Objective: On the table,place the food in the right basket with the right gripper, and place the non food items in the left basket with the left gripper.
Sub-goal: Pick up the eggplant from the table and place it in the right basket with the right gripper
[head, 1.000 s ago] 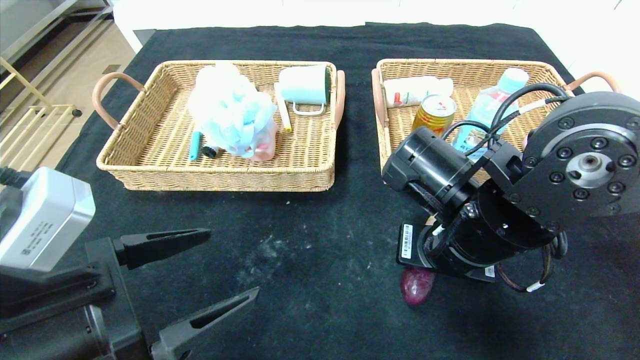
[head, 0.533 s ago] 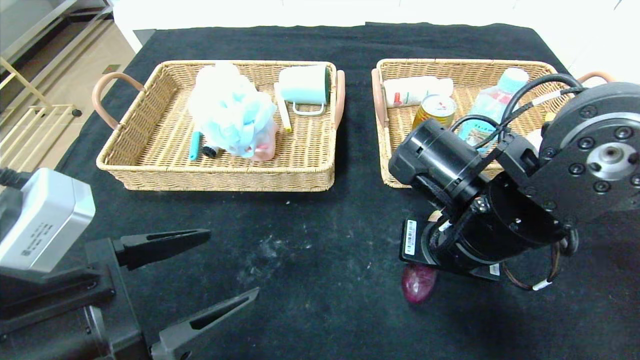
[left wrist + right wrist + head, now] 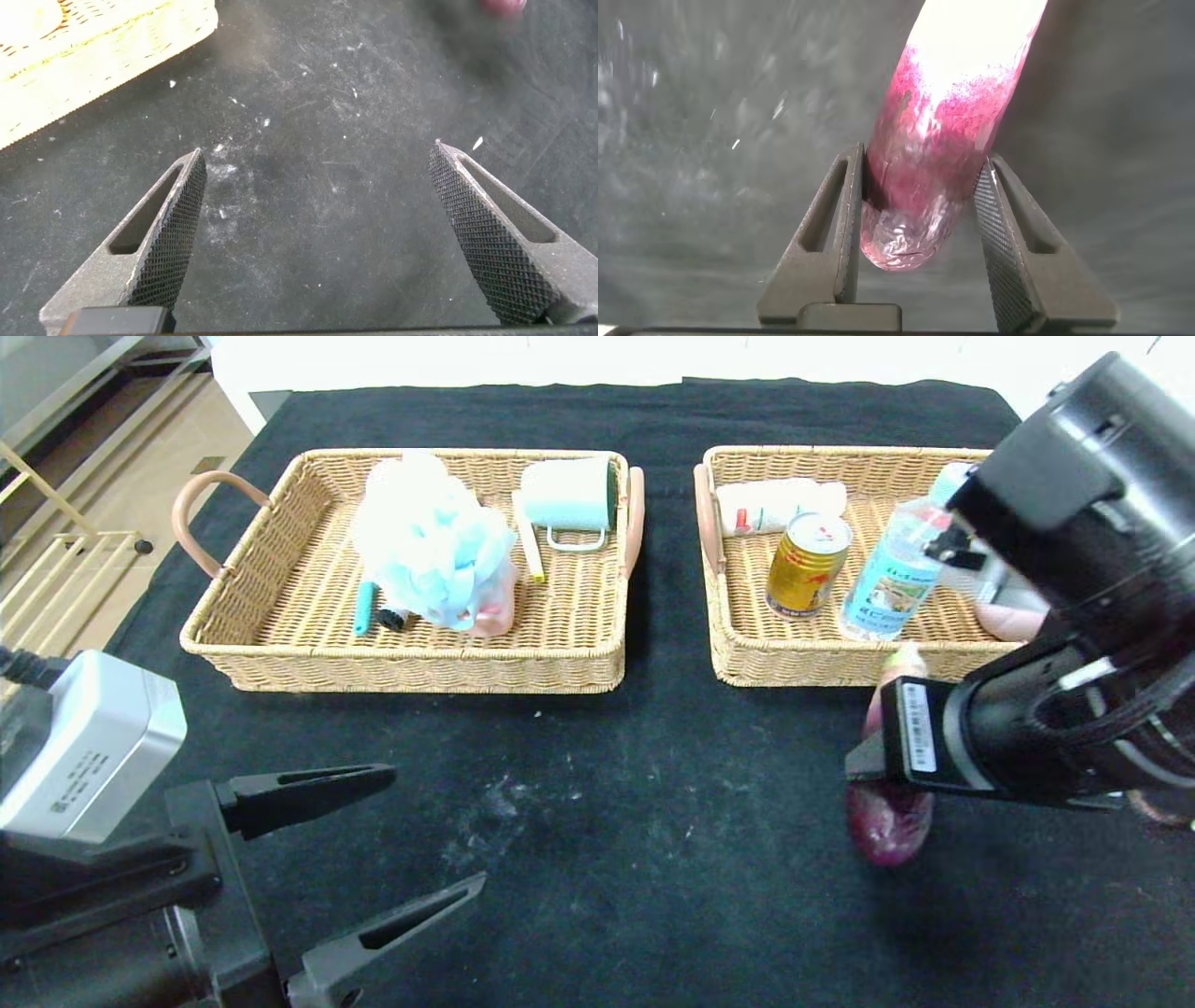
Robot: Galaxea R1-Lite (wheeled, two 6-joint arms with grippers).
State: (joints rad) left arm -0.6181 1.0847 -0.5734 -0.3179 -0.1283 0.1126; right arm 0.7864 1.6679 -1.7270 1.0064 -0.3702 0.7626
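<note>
Purple eggplant clamped in the right end effector, near the counter's right edge.

Head view: the right end effector grips the eggplant in front of the right basket, which holds a gold can and a clear bottle. The left basket, toward the counter's far left, holds the blue pouf. The left end effector hangs wide open at the near left corner. Left wrist view: its fingers stand far apart above bare black counter, nothing between them. Right wrist view: both fingers press the eggplant's sides near its rounded end.
</note>
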